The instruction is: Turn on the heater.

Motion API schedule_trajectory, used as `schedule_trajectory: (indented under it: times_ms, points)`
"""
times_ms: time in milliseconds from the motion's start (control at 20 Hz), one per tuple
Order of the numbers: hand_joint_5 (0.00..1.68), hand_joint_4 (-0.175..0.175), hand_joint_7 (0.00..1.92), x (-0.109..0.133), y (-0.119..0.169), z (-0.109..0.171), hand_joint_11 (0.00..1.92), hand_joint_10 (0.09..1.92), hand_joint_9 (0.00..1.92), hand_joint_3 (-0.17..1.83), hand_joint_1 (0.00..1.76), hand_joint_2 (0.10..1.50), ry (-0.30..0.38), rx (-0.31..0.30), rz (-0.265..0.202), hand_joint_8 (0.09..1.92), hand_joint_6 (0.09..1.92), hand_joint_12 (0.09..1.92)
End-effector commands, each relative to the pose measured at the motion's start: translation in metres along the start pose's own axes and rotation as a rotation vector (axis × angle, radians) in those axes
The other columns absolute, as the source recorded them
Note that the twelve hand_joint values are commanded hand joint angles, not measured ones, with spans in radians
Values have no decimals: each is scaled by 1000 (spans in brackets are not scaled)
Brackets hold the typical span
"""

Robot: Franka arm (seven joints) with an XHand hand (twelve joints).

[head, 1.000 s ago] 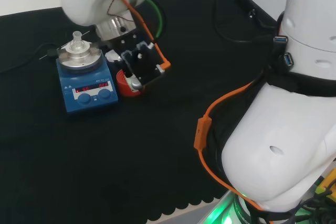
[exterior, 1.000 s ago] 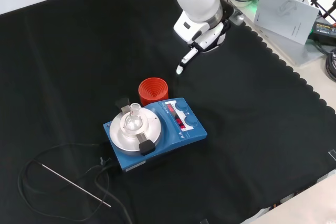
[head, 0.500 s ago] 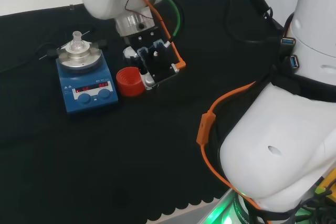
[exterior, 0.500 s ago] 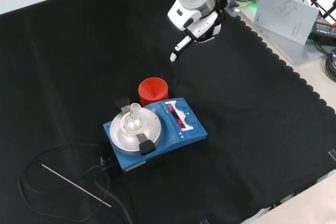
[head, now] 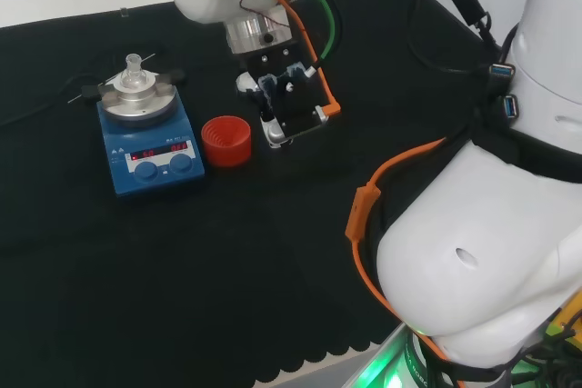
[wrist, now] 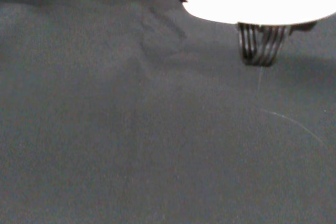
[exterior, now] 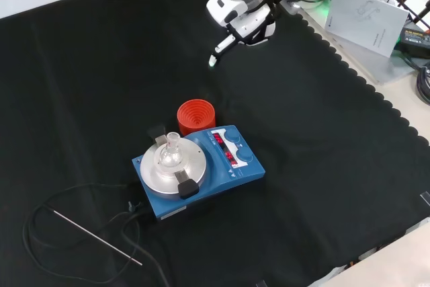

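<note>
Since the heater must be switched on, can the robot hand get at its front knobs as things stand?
Probably yes. The robot hand hangs above bare cloth, apart from the heater. The knobs face open cloth, though the red ribbed stand sits close between, so an approach from above looks clearer.

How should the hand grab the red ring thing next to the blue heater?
Probably by the red stand's open top rim, coming straight down: it sits upright beside the heater, so that side is blocked. The hand hangs apart from it.
</note>
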State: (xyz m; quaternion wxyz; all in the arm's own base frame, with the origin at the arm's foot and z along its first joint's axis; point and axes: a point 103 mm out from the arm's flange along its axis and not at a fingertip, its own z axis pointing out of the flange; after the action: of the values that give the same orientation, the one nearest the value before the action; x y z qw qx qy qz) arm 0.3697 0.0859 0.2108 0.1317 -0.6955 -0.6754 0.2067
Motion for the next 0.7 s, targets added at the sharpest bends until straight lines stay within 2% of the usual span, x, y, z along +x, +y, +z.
schedule_trajectory:
  times_ms: [50,600,700]
  points:
    - [37,-56,1802,-10,-4,-1,1544,1426,1815,1309,1633,484,24,-15,11,1450,556,1485]
    - [45,-59,1799,-17,-6,-8,1534,1423,1813,1309,1629,485,62,-43,4,1447,563,1476]
    - [46,-60,1799,-4,-5,-11,1533,1423,1813,1309,1629,485,48,-42,15,1446,564,1474]
